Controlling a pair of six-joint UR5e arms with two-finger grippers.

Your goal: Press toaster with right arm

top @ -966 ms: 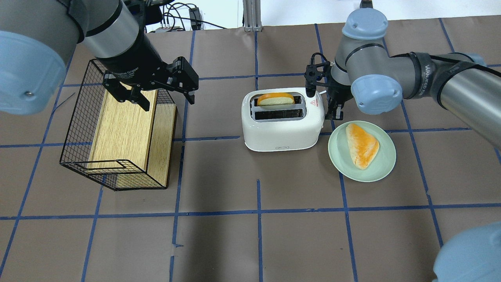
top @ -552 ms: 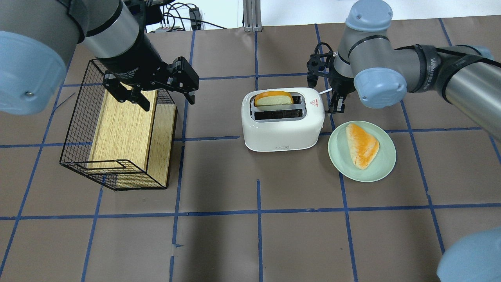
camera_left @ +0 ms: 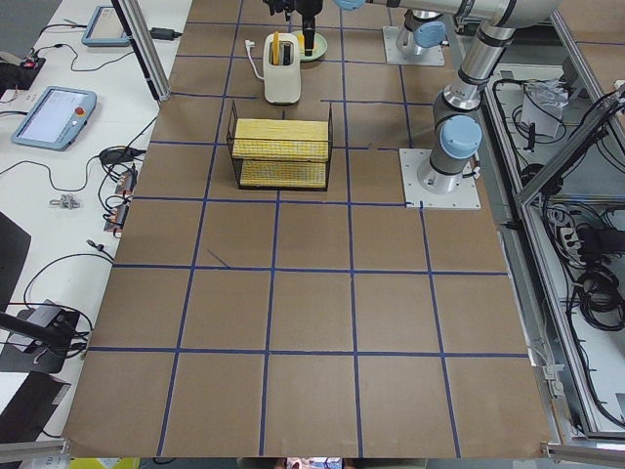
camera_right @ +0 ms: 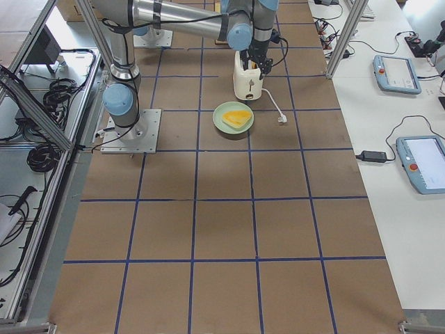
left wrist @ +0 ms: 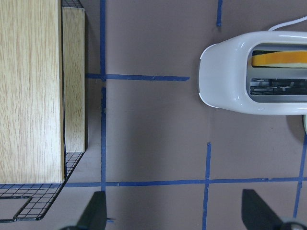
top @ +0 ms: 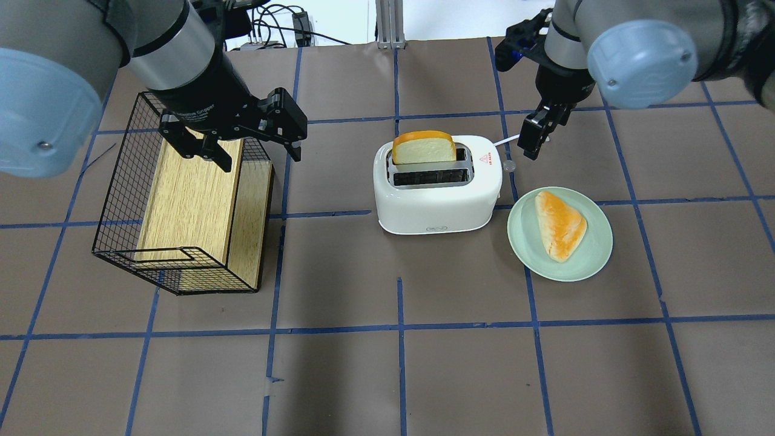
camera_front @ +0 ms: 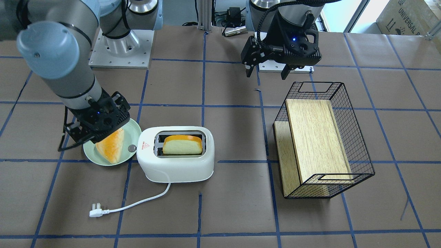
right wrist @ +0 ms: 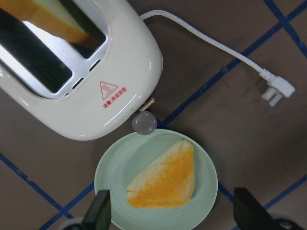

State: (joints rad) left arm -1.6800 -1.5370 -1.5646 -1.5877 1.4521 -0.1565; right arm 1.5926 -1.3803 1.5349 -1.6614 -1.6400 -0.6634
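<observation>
Two grippers are hanging over this table [top: 460,375], Ana. Where is the right gripper [top: 533,139] sitting?

It is hovering in the air, Ben, over the knob end of the toaster [top: 436,203] and the plate beside it, touching neither. In its wrist view its fingers [right wrist: 98,213] are standing wide apart, gripping nothing.

And the toaster itself?

It is standing upright near the middle of the table, with a bread slice [top: 424,148] sticking up out of the slot farther from the robot. Its round silver knob [right wrist: 144,123] is pointing toward a pale green plate [top: 522,245], which is lying just beside that end. In the wrist view the knob is overlapping the plate's rim. A wedge of bread [top: 560,224] is lying on the plate.

What else is crowding that end?

The white cord [camera_front: 144,201] is trailing from the toaster's operator side across the table, ending in a plug [camera_front: 94,213] lying loose. From the front camera the right gripper is covering the robot-side edge of the plate.

And the other arm?

The left gripper [top: 260,151] is hanging high with its jaws spread, holding nothing, beside a black wire basket [top: 115,206]. A wooden block [top: 194,200] is lying inside that basket. Basket and toaster are sitting well apart.
</observation>
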